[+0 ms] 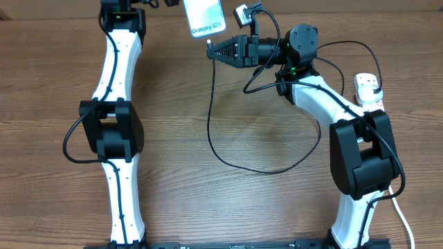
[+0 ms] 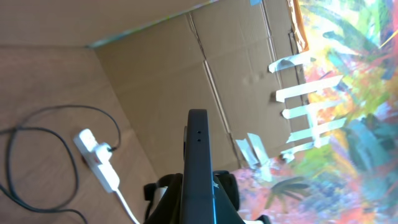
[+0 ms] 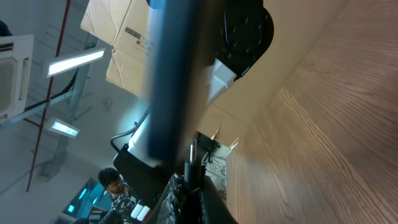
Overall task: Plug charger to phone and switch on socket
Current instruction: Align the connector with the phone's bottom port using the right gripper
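The phone (image 1: 205, 16) is at the far edge of the table (image 1: 228, 207), its pale lit screen facing up with small dark lettering at the near end and its far end cut off by the top of the overhead view. The left jaws are closed on it; the left wrist camera sees it edge-on as a dark slab (image 2: 199, 158) rising from between them. Just in front of the middle of the phone's near edge, the right jaws are closed on the connector tip (image 1: 210, 43) of the charger (image 1: 211, 117). The right wrist camera shows that tip (image 3: 191, 154) poking up close to the blurred dark edge of the phone; whether they touch I cannot tell. From the tip the thin black cable drops in a wide loop across the table and climbs to the socket (image 1: 367, 86) at the right edge, partly hidden by the right arm (image 1: 360, 155). In the left wrist view a white plug (image 2: 106, 149) sits in the white strip.
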Tool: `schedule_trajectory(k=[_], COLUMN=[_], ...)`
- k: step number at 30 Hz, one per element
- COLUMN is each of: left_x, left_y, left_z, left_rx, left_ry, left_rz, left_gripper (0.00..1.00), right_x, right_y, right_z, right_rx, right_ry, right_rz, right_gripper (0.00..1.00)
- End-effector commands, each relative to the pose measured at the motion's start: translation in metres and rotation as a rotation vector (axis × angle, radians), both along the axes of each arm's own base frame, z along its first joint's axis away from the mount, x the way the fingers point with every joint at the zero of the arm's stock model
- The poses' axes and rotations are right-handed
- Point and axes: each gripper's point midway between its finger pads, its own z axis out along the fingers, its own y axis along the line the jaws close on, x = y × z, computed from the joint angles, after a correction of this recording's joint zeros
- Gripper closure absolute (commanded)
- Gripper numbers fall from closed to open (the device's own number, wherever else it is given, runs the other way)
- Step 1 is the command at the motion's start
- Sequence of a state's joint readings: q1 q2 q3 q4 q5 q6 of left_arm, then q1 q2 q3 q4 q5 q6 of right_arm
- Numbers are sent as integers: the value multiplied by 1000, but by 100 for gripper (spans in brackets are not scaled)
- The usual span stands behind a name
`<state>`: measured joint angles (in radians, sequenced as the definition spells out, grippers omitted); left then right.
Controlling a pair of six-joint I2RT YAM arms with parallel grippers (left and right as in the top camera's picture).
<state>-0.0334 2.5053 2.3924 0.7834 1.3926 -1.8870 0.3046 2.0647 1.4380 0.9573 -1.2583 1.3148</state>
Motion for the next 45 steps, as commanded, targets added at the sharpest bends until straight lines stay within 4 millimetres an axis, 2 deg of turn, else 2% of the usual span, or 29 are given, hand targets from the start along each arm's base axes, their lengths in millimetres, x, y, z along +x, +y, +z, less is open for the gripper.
schedule_trajectory(k=[1,5,13,24,45], left_x=[-2,-7,-8,-10,-2], left_y=[5,5,8,-2,-1], left_z=[8,4,2,3,7], left_rx=[-10,17,31,29,-3], left_ry=[51,49,6,-21,-12], left_rz=[-1,-29,-30,-41,3], left_gripper=[96,96,96,96,96], right_x=[2,1,2,4,8], right_y=[2,1,1,1,1], right_z=[5,5,5,6,3], right_rx=[10,10,11,15,12], right_ry=[-29,-84,-84,-88,-125], right_rz=[-7,-9,-13,-24,-47], right_gripper=[96,96,96,96,96])
